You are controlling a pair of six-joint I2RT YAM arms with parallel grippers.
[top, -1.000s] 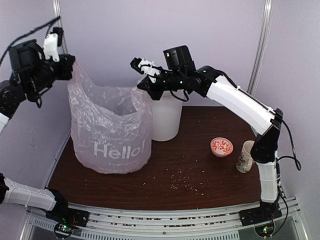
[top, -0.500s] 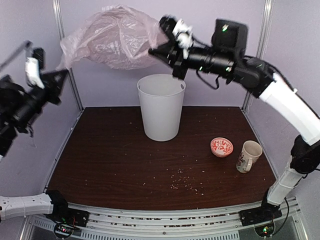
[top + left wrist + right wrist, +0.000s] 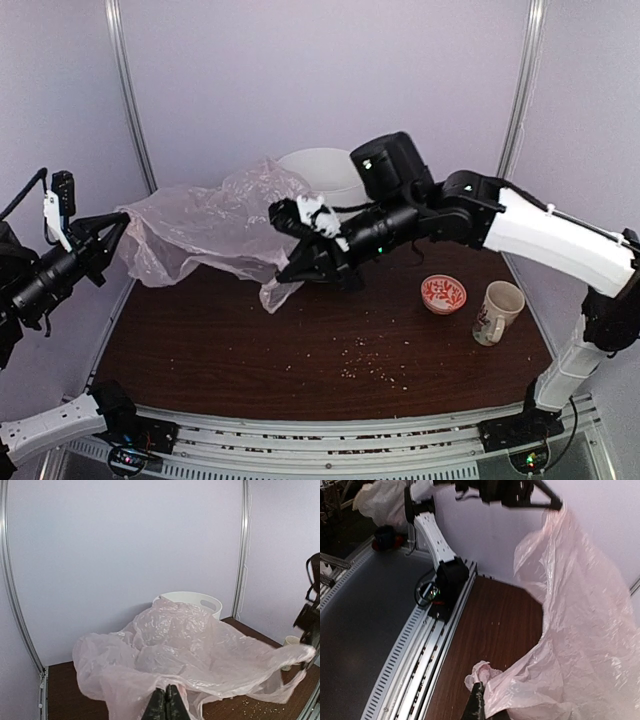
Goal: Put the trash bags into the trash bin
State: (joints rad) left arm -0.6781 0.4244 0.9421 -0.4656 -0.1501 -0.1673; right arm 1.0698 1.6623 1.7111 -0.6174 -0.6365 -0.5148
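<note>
The pale-pink trash bag [image 3: 215, 225] hangs stretched between both grippers, above the dark table and in front of the trash bin. My left gripper [image 3: 119, 224] is shut on the bag's left end; in its wrist view the closed fingers [image 3: 167, 704] pinch the crinkled film [image 3: 190, 645]. My right gripper [image 3: 288, 275] is shut on the right end, low, with a bunched tail of film [image 3: 487, 672] sticking out past the finger [image 3: 479, 705]. The white trash bin [image 3: 325, 172] stands behind the bag; only its rim [image 3: 192, 598] shows. Its opening is not covered by the bag.
A small red-patterned bowl [image 3: 443, 294] and a floral mug [image 3: 492, 312] stand at the right of the table. Crumbs [image 3: 375, 366] lie near the front middle. Metal posts [image 3: 130, 100] frame the back corners. A slotted rail [image 3: 330, 440] runs along the near edge.
Half a second ago the bag was held high above the bin. Both arms have come down and toward the front, and the bag now hangs lower, in front of the bin.
</note>
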